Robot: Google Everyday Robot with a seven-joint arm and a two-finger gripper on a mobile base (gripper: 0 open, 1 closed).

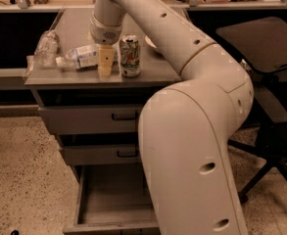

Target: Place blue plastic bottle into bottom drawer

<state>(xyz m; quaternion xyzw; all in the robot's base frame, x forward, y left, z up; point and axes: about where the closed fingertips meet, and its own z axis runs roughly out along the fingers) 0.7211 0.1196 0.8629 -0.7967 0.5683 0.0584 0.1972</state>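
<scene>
Blue plastic bottle (pixel 82 58) lies sideways on the cabinet top (pixel 74 28), its base behind the gripper (pixel 105 68); fingers' spread unclear.

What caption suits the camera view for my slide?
Tool at clear blue-labelled plastic bottle lying on grey cabinet; deep bottom drawer open.

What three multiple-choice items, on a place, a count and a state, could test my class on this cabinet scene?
1. Where is the blue plastic bottle? A in a drawer; B on the cabinet top, beside the gripper; C on the floor.
2. How many drawers are there? A two; B three; C five.
3. The bottom drawer is: A open; B shut; C removed.
Key: 1B, it lies beside the gripper; 2B, two shut above one open; 3A, its inside shows.
</scene>
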